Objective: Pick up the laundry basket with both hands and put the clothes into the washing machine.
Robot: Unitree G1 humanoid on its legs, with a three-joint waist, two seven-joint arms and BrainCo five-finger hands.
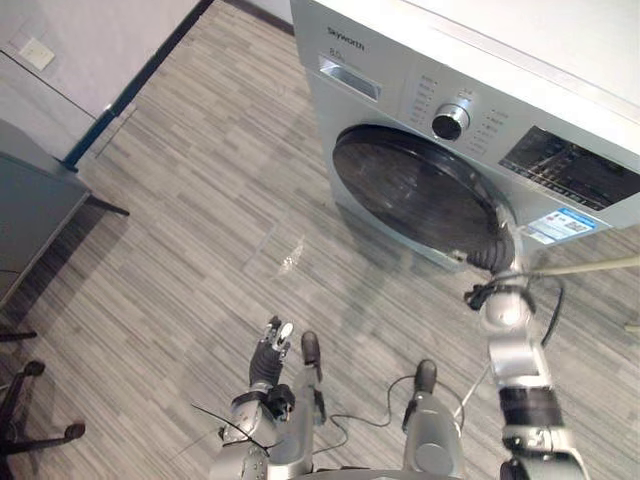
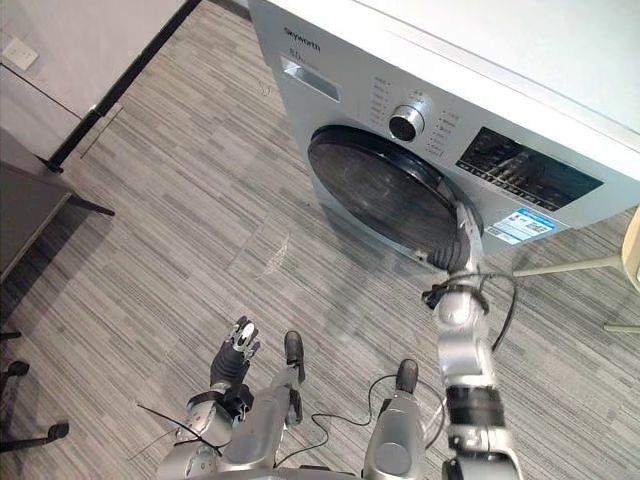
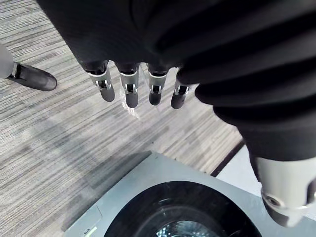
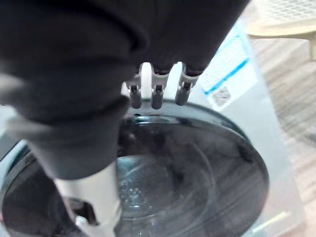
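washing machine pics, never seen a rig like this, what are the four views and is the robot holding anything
This is a humanoid robot standing before a front-loading washing machine on a wood-patterned floor. The two wide pictures come from the two eyes of a camera on its head, looking down, so they show almost the same scene. The two close pictures come from cameras on its wrists, seen from very near. The left robot hand hangs low over the floor, fingers straight, holding nothing. The right robot hand reaches up to the right edge of the round dark door, which is shut. Its fingers point at the rim, straight, gripping nothing that I can see.
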